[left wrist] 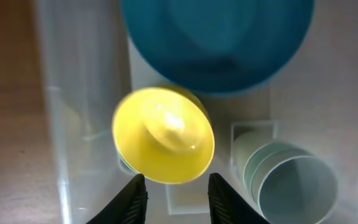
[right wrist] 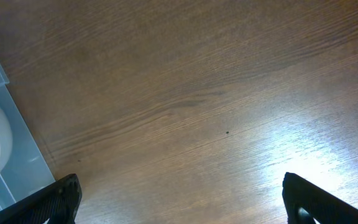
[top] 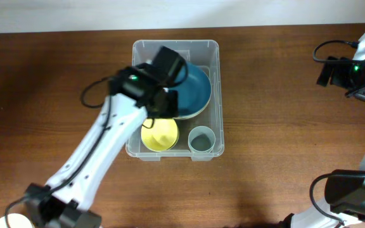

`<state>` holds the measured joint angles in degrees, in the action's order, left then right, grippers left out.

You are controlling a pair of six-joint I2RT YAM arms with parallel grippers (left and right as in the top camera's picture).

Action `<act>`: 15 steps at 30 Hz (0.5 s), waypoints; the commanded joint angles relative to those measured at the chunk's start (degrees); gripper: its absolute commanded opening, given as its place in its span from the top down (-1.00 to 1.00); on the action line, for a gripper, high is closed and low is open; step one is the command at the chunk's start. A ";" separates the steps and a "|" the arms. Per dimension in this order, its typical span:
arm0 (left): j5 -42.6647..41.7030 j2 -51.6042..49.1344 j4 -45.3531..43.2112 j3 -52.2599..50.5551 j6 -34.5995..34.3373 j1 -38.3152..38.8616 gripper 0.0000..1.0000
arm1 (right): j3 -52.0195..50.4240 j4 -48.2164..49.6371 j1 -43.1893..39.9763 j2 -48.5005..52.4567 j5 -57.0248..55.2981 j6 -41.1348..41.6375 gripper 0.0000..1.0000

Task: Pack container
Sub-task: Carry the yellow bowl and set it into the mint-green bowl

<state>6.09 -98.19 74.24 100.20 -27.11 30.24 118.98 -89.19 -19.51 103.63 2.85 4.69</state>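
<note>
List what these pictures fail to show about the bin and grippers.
- Overhead: the left arm covers part of the blue bowl and the left side of the bin; anything beneath is hidden.
- Left wrist: the bowl is blurred and cut off by the top edge.
- Right wrist: only a bin corner shows; the fingers of the right gripper are mostly cut off by the bottom edge.

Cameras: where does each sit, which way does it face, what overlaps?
Overhead: above the table, facing straight down at the container; left arm reaches over it, right arm at the right edge.
Left wrist: over the container, facing down at blue bowl, yellow bowl, grey cup; left fingers at bottom edge.
Right wrist: facing down at bare table and a container corner; right fingers in bottom corners.
Shared: overhead and left wrist both show bowls and cup; all three show the container.
</note>
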 commanded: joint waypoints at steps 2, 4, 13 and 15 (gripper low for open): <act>0.81 -2.78 -1.38 0.17 -0.22 1.14 0.36 | -0.09 -0.09 0.04 -1.79 -0.04 0.04 -0.98; 0.81 -4.98 -2.71 0.17 -0.20 1.51 0.42 | -0.09 -0.22 0.02 -1.79 -0.04 0.04 -0.98; 0.81 -14.64 -5.05 0.17 -0.02 0.44 0.69 | -0.09 -0.42 0.02 -1.79 -0.04 0.04 -0.98; 0.76 -16.02 -5.07 0.17 0.39 0.07 0.73 | -0.09 -0.39 0.02 -1.79 -0.04 0.04 -0.98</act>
<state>6.46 -112.38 69.28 100.38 -27.07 31.31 118.98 -89.56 -19.51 103.63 2.85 4.71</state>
